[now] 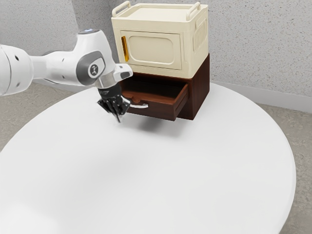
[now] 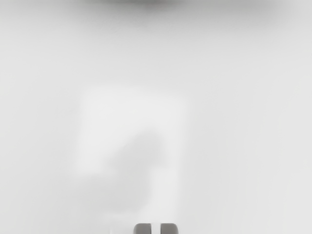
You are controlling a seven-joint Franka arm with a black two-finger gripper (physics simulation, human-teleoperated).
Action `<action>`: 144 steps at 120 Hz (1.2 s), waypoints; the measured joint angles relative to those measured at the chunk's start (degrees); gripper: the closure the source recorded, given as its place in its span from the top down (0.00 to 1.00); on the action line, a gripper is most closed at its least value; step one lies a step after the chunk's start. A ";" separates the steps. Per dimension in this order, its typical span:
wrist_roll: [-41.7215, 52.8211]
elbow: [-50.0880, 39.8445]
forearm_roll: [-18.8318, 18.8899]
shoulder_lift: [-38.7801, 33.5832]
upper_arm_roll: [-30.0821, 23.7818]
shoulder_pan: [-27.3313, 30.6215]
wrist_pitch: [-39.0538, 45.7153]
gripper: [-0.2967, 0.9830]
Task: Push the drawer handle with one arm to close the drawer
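The gripper (image 1: 118, 116) points down at the left end of the drawer's front in the exterior view, its tips close together and nothing visible held. In the wrist view the gripper (image 2: 156, 228) shows as two grey tips with a narrow gap over white tabletop. The dark brown drawer (image 1: 156, 109) stands pulled out of its cabinet, its inside exposed. A pale curved handle (image 1: 139, 106) is on its front, just right of the gripper in the exterior view. Whether they touch cannot be told.
A cream box (image 1: 151, 48) with an orange-handled door rests on the brown cabinet (image 1: 199, 90). The round white table (image 1: 161, 175) extends in front of the drawer. Grey walls stand behind.
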 joint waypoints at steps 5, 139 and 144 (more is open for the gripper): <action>-0.08 1.52 0.02 1.37 -0.02 -0.04 -0.02 0.16; -1.44 20.87 5.53 17.64 -0.24 1.60 -1.90 0.15; -1.37 21.68 5.50 18.20 -0.38 1.63 -1.94 0.15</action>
